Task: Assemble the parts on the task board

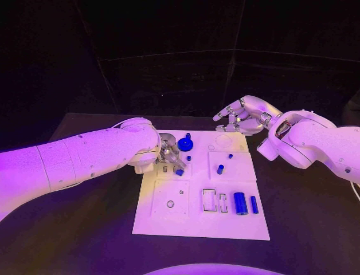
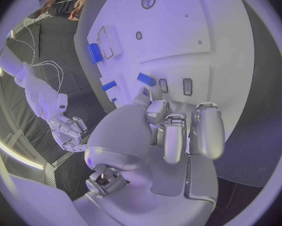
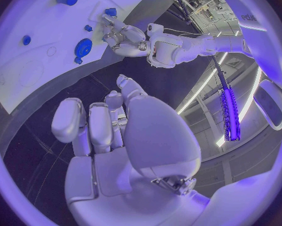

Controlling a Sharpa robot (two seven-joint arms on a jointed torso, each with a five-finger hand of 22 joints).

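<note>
Left hand [image 1: 167, 153] low over the far-left part of the task board [image 1: 198, 223], fingers curled down above the plate, fingertips [image 2: 175, 145] close together beside a small blue part [image 2: 146, 79]; whether anything is actually pinched cannot be told. Just beyond that hand, toward the board's far edge, a round blue disc part [image 1: 185, 144] lying flat, with a tiny blue peg [image 1: 188, 157] close by. Right hand [image 1: 239, 117] lifted clear just past the far-right corner of the task board, fingers apart and loosely bent, holding nothing, palm and fingers [image 3: 97, 128] hanging over the dark bench [image 1: 312, 217]. Nearer the middle of the board, a short upright blue pin [image 1: 220, 169] and another small blue dot-like piece [image 1: 230, 155] beyond it. Toward the near-right area of the board, a thick blue cylinder [image 1: 240, 203] lying on its side, a thinner blue rod [image 1: 254, 204] just beside it, both parallel; two narrow rectangular slots [image 1: 209, 200] next to them toward the board's centre. On the near-left quarter of the board, a small round hole [image 1: 170, 204]. Board resting flat on the bench, between both arms.
</note>
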